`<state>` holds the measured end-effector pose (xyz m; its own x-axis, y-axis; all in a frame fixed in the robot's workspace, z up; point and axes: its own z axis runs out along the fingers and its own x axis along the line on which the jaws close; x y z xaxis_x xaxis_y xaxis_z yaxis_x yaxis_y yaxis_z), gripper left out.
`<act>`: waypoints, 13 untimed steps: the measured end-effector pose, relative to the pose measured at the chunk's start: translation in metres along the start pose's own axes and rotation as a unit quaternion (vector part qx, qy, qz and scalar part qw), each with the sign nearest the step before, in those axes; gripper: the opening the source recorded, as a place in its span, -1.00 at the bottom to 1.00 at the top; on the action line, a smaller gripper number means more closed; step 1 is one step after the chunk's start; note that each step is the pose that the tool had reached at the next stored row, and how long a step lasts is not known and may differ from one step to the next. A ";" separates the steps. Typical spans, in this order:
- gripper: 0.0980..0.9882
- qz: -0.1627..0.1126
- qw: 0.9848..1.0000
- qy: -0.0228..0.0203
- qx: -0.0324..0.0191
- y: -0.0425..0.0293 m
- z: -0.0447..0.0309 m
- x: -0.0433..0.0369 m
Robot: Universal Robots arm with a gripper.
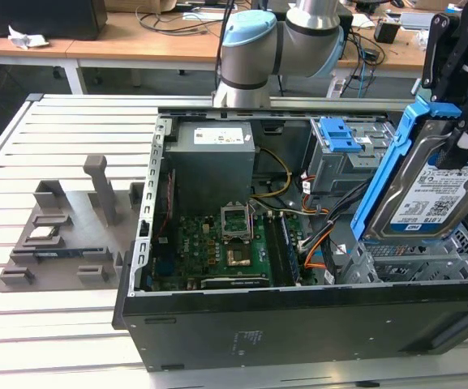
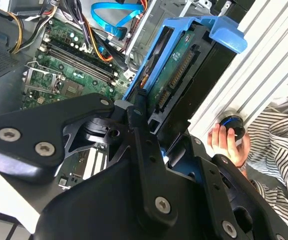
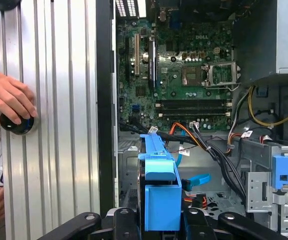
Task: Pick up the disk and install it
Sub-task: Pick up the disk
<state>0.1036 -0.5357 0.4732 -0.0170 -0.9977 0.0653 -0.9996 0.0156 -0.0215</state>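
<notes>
The disk (image 1: pixel 428 182) is held clamped in the gripper (image 1: pixel 461 121), tilted on edge, lifted above the open computer case (image 1: pixel 298 324) at the exterior view's right. The gripper's fingers (image 2: pixel 144 145) are closed on the disk's metal body. The motherboard (image 3: pixel 183 75) lies exposed inside the case. A person's hand (image 3: pixel 6 97) rests on a black knob (image 3: pixel 16 122) beside the case.

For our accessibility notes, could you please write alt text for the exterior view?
The gripper holds the disk tilted on edge above the open computer case, at the exterior view's right. The motherboard lies exposed inside, and a grey fixture sits on the slatted table to the left.
</notes>
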 end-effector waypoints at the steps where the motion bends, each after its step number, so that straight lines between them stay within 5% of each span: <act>1: -0.40 0.000 1.000 0.001 0.000 -0.0014 0.0022 -0.0002; 13: -0.40 0.000 1.000 0.004 0.000 -0.0130 0.0163 -0.0026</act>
<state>0.1169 -0.5344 0.4571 -0.0170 -0.9972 0.0732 -0.9997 0.0155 -0.0210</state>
